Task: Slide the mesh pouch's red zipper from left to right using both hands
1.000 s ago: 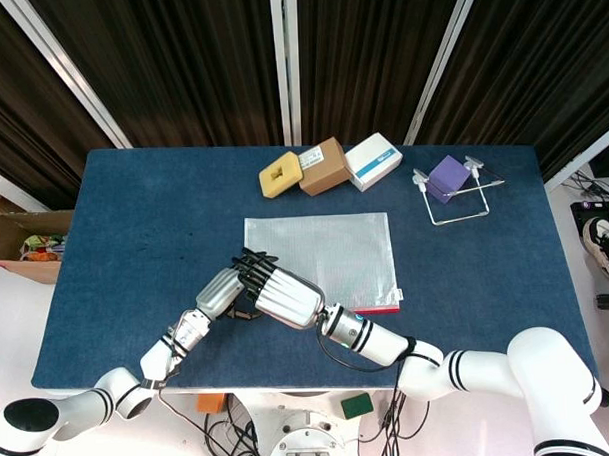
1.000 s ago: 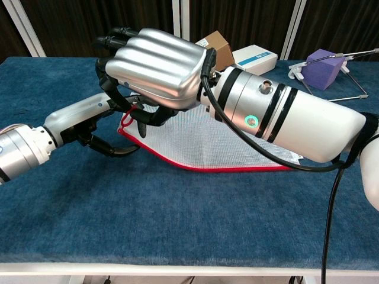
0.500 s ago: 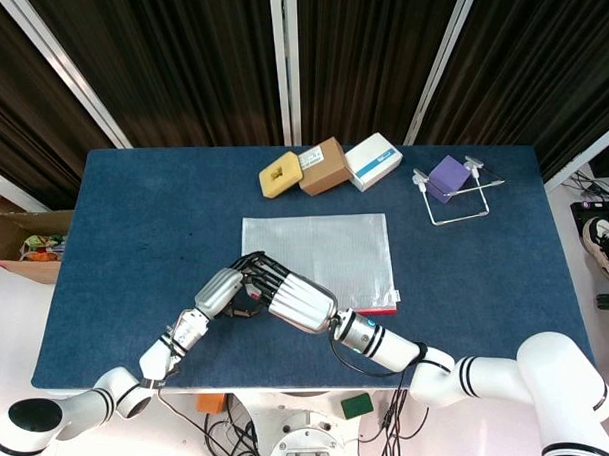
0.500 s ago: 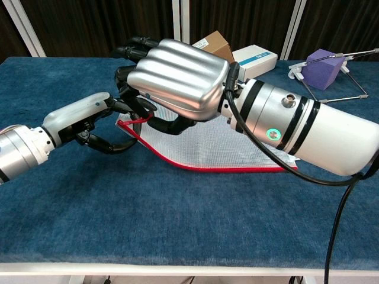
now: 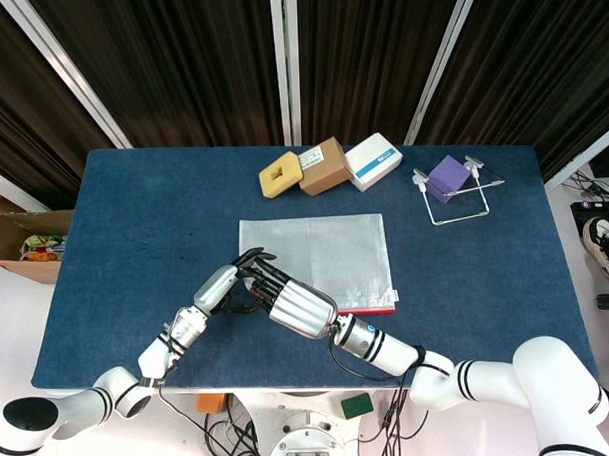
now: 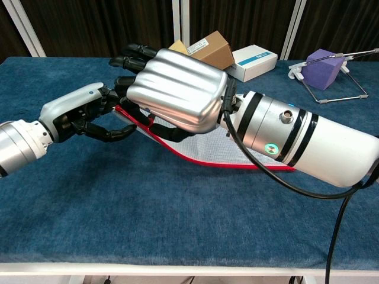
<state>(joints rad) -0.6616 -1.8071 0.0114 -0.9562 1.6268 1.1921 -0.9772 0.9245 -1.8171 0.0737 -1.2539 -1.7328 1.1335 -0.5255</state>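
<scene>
The clear mesh pouch [image 5: 325, 249] lies mid-table, its red zipper edge [image 6: 243, 165] along the near side. The pouch's near-left corner is raised off the blue cloth. My left hand [image 5: 219, 288] [image 6: 80, 112] pinches that corner from the left. My right hand [image 5: 299, 306] [image 6: 177, 89] lies palm down over the same corner. Its dark fingers [image 6: 135, 54] curl around the raised red edge. The zipper pull is partly hidden beneath them.
Along the far side stand a yellow foam block [image 5: 280, 175], a brown box [image 5: 323, 165], a white box [image 5: 373, 161] and a purple block on a wire stand [image 5: 448, 176]. A cardboard box [image 5: 20, 238] sits on the floor left of the table [image 5: 134, 214].
The pouch's near-left corner has risen off the cloth and the pouch has shifted slightly left. Both hands closed in on that corner, and the red pull tab went partly out of sight.
</scene>
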